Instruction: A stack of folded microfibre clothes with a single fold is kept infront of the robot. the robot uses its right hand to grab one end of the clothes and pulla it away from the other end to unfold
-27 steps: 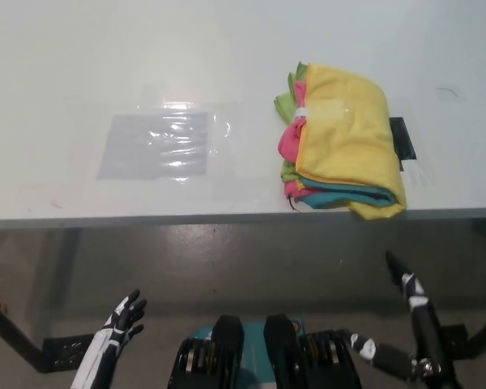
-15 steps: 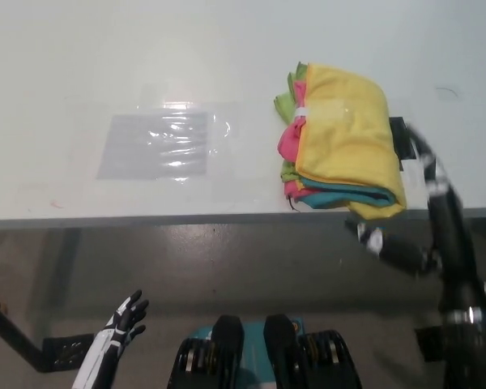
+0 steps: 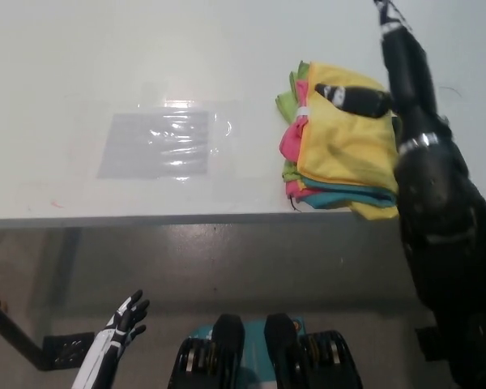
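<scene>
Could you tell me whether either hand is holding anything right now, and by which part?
Nothing is held: the right hand hovers open above the cloth stack, and the left hand rests open below the table.

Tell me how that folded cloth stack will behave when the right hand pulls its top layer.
The cloth stack looks soft and floppy: its layers sag, and one yellow corner droops over the table edge, so it will likely drape rather than hold shape. Layers may drag along together, as they lie loose. The right hand is spread above it; the left hand rests below the table.
</scene>
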`<control>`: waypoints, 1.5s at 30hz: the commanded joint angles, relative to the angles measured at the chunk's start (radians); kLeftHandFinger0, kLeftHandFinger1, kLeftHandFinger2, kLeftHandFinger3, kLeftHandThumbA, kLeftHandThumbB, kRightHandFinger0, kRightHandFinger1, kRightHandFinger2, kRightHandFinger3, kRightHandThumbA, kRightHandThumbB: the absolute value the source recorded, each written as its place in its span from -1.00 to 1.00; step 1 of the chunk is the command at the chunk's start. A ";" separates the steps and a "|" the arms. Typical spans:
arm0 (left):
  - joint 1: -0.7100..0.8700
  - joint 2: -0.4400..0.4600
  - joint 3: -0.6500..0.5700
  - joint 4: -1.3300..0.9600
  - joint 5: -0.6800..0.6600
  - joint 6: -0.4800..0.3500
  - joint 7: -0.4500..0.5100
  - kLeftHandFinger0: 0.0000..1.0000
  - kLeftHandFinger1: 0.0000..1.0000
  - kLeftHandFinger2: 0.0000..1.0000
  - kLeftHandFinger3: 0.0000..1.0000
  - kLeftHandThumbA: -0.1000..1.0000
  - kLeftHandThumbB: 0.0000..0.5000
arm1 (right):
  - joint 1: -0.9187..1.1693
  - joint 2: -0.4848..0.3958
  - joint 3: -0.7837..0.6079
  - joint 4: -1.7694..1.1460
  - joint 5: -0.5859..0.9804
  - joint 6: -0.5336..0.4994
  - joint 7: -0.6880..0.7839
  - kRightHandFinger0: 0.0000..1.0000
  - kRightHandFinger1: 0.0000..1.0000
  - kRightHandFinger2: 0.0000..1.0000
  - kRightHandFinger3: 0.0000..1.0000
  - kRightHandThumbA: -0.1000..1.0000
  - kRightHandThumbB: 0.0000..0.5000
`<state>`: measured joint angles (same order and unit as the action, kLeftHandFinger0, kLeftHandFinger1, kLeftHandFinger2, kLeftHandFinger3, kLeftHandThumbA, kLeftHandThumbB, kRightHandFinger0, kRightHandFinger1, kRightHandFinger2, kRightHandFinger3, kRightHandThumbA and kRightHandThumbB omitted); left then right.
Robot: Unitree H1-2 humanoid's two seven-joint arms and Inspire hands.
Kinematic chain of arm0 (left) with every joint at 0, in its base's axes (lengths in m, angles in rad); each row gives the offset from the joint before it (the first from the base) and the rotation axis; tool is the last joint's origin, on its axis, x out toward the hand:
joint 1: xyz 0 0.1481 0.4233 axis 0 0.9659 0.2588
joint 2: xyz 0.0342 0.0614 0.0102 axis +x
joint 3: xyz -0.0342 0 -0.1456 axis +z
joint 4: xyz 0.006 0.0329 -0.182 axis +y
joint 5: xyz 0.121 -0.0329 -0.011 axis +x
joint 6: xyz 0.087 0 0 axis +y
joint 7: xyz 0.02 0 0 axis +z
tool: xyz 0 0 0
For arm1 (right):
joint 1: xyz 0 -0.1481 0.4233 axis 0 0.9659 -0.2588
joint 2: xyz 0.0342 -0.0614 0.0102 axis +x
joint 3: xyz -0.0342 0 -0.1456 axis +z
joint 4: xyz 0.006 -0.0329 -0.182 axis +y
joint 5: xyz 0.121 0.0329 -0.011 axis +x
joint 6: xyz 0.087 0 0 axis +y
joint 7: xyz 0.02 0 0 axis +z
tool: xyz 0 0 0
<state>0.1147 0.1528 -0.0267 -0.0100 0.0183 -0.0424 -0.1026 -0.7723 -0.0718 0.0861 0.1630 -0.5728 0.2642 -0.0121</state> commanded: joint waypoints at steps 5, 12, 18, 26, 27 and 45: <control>-0.001 0.013 0.004 -0.037 0.000 -0.015 -0.008 1.00 1.00 1.00 1.00 1.00 -0.32 | -0.179 0.022 0.025 0.318 0.012 0.005 -0.077 1.00 1.00 1.00 1.00 1.00 -0.20; -0.009 0.009 0.005 -0.030 -0.006 -0.014 -0.008 1.00 1.00 1.00 1.00 1.00 -0.38 | -0.235 0.053 -0.001 0.529 0.085 -0.015 -0.098 1.00 1.00 1.00 1.00 1.00 -0.18; 0.003 0.000 -0.002 -0.017 -0.005 -0.030 -0.007 1.00 1.00 1.00 1.00 1.00 -0.37 | -0.241 0.065 -0.011 0.635 0.130 -0.039 -0.109 1.00 1.00 1.00 1.00 1.00 -0.12; 0.008 -0.003 -0.007 -0.017 0.001 -0.029 -0.006 1.00 1.00 1.00 1.00 1.00 -0.38 | -0.226 0.082 -0.031 0.760 0.193 -0.044 -0.115 1.00 1.00 1.00 1.00 1.00 0.01; 0.011 -0.003 -0.005 -0.019 -0.001 -0.027 -0.006 1.00 1.00 1.00 1.00 1.00 -0.38 | -0.223 0.085 -0.033 0.773 0.197 -0.039 -0.114 1.00 1.00 1.00 1.00 1.00 0.06; 0.012 -0.008 0.004 -0.023 0.002 -0.023 0.005 1.00 1.00 1.00 1.00 1.00 -0.32 | -0.212 0.078 -0.070 0.875 0.229 -0.074 -0.307 -1.00 -0.43 0.25 -0.09 -0.62 -0.42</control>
<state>0.1269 0.1469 -0.0305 -0.0122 0.0270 -0.0428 -0.1020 -0.9967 0.0031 0.0479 1.0226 -0.4023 0.2194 -0.2457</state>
